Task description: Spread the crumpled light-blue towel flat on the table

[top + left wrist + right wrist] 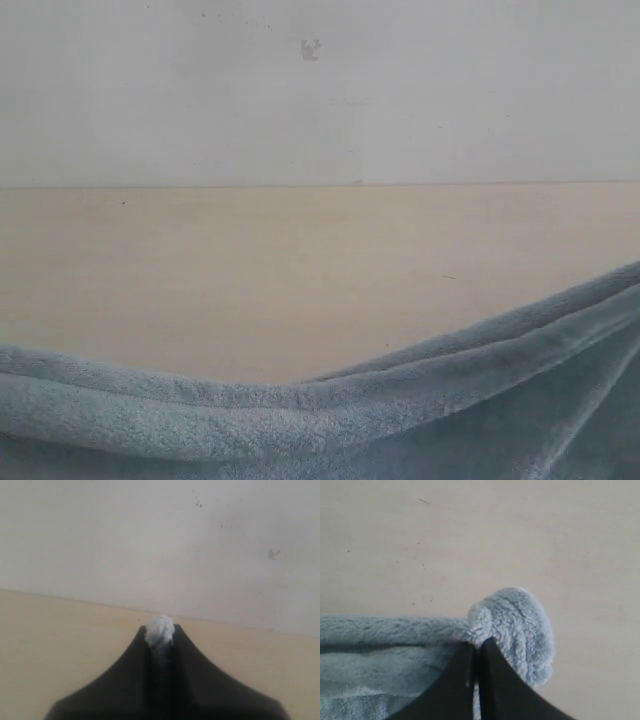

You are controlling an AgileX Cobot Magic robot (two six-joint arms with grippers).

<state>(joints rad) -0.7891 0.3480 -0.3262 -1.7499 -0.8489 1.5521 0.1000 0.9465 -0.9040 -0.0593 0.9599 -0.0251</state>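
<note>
The light-blue towel (330,420) hangs close in front of the exterior camera, its top edge sagging between both sides and hiding the lower part of the view. Behind it lies the cream table (300,270). My left gripper (160,630) is shut on a small tuft of the towel (160,627) that sticks out between its black fingertips. In the right wrist view my right gripper (477,646) is shut on the towel's fluffy edge (520,625), which bunches around the tips while the hem runs off to one side. Neither gripper shows in the exterior view.
A plain white wall (320,90) rises behind the table's far edge. Bare tabletop (470,540) lies beyond both grippers.
</note>
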